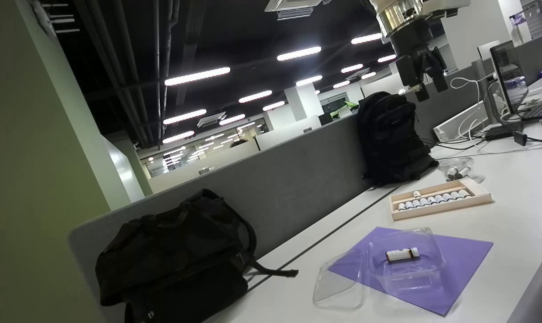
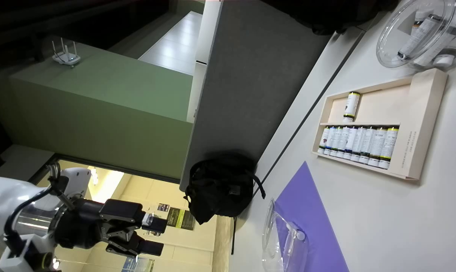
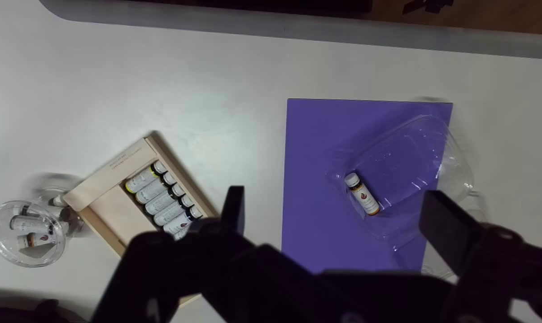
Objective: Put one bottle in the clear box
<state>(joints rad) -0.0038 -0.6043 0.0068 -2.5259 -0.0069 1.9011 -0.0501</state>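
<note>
A desk runs along a grey partition. The arm carries its jaws high above the desk, spread wide with nothing between them. Two black backpacks stand by the partition.

A purple sheet lies on the desk; near it, apart, is a wooden tray. The clear box sits partly on the sheet and partly past its edge, with what looks like its lid open beside it. A round clear cup stands near the tray.

Smallest are the bottles: a row of bottles in the tray, a few more in the cup, and the task's bottle on its side inside the clear box.

That bottle is well below the jaws. In the wrist view it shows between them, a little closer to the one on the right of that view. Its long axis slants, more across the jaws' closing line than along it.

With one bottle boxed and the jaws free, I judge the task done; the next move likely calls only for backing away. Gripping it again would want a slight wrist turn.
</note>
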